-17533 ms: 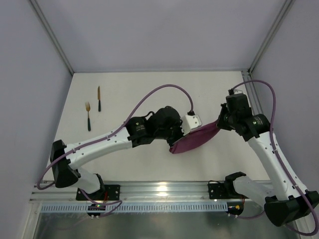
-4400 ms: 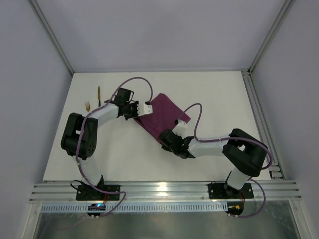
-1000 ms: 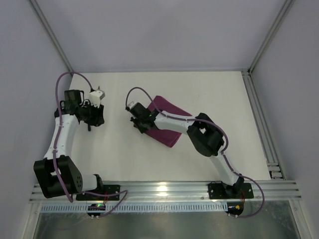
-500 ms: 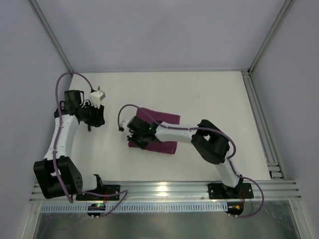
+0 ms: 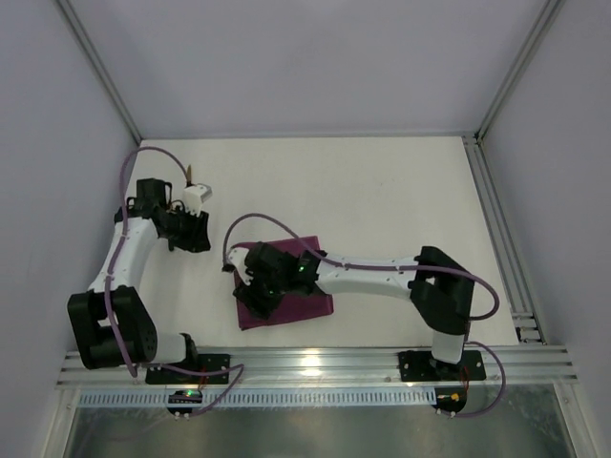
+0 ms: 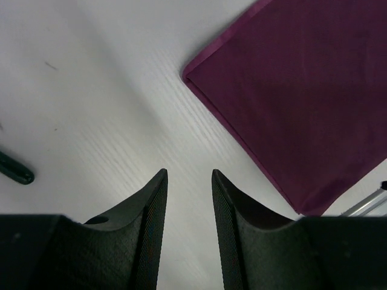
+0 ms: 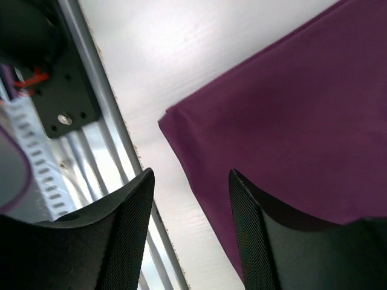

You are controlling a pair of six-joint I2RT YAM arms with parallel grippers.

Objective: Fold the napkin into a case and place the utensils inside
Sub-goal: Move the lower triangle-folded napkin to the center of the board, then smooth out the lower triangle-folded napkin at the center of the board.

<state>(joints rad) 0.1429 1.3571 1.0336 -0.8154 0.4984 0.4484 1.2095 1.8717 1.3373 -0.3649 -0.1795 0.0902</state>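
- A flat, folded magenta-purple cloth napkin [image 5: 298, 307] lies on the white surface [image 5: 401, 191], left of centre and near the front edge, close to the metal rail [image 5: 315, 361].
- The right pincer [image 7: 190, 175] is low over the napkin's left part with its fingers spread and nothing between them. Its wrist view shows a napkin corner and bare surface in the gap. Whether the fingers touch the cloth cannot be told.
- The left pincer [image 6: 189, 175] sits at the left of the surface, apart from the napkin. Its fingers are spread and empty over bare surface.
- A dark green utensil handle [image 6: 15, 172] lies just beside the left pincer; which utensil it belongs to cannot be told.
- A thin gold tip [image 5: 189, 172] shows beyond the left wrist.
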